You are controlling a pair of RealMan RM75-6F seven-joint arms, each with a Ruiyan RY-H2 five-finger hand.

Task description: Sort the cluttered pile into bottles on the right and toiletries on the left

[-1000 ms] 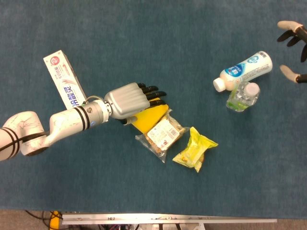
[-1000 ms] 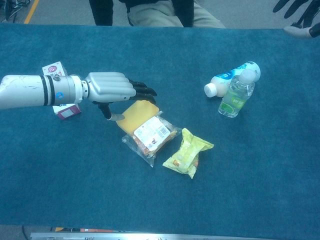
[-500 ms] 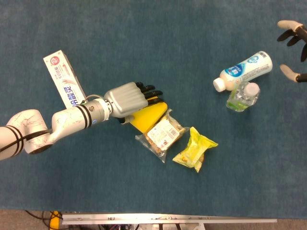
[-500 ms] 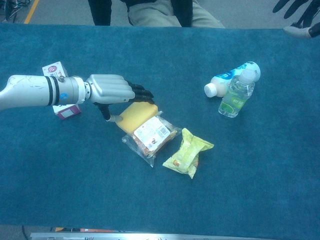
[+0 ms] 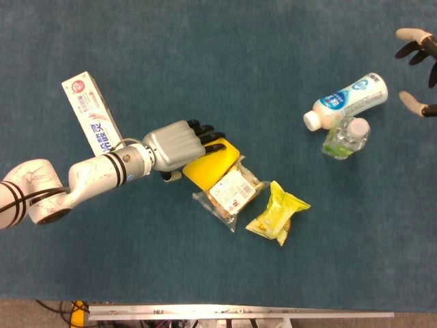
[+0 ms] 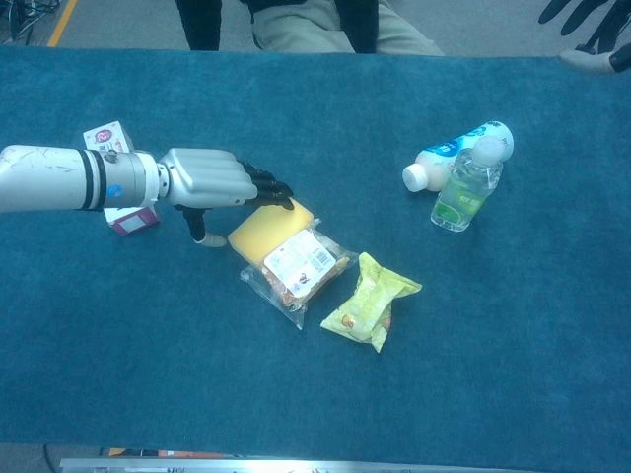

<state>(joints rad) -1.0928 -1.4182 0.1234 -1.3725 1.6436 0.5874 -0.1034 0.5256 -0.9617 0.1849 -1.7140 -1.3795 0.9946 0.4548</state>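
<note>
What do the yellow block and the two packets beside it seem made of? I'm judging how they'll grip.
Yellow block: matte, evenly coloured with soft edges, probably sponge or soap; unclear which. Clear packet: glossy transparent plastic film, contents showing through, with a paper-like label. Yellow-green packet: crinkled, shiny plastic wrapper. The left hand rests its fingertips on the block.

Setting: I judge this a robot test lab, not a home.
Work surface: table (image 6: 513,374) wrapped in plain teal cloth.
Beyond the table's far edge: bare floor with a yellow tape line (image 6: 61,22); a seated person (image 6: 296,25).
Below the table's near edge: metal rail (image 5: 239,314), loose cables (image 5: 78,311).
</note>
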